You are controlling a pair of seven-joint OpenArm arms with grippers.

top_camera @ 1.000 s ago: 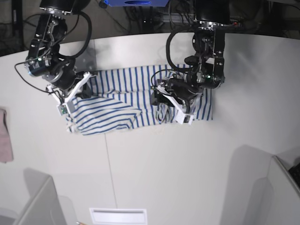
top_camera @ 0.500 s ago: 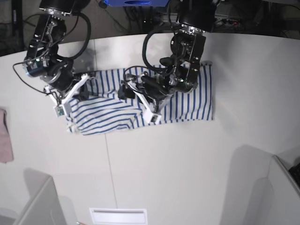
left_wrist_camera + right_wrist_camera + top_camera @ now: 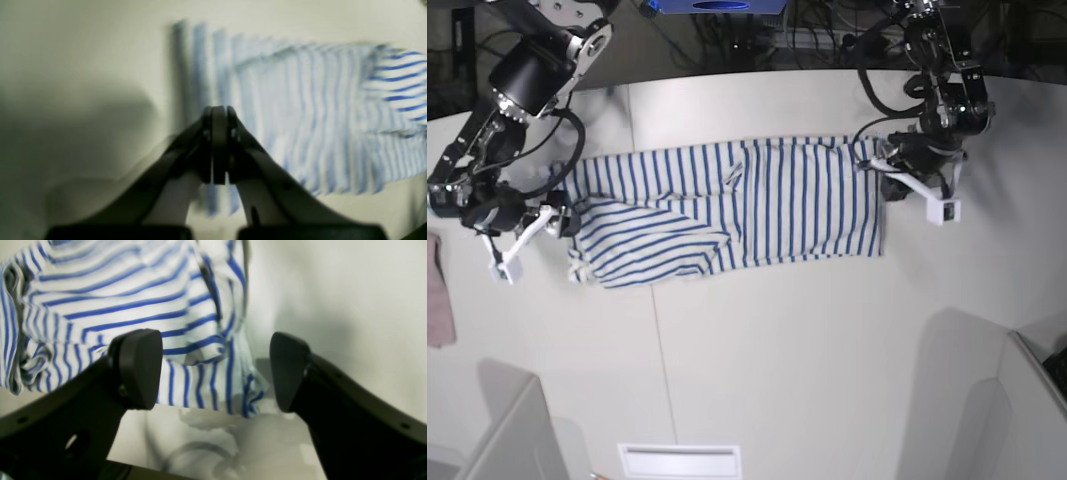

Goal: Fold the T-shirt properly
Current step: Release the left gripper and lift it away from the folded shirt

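Soft, limp blue-striped white cloth T-shirt (image 3: pixel 737 210) lies flat on the pale counter (image 3: pixel 807 360) between the closed, empty left end effector (image 3: pixel 218 146) and wide-open right end effector (image 3: pixel 217 373), best pinched at hem corners.

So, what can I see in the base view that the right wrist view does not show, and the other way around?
Only the base view shows the whole T-shirt spread on the white table, both arms, the left gripper beside the shirt's edge, and a pink cloth at the table's edge. Only the right wrist view shows close up that the right gripper is open, its black fingers wide apart with nothing between them, over a crumpled shirt edge. Both show the blue-striped shirt lying on the table.
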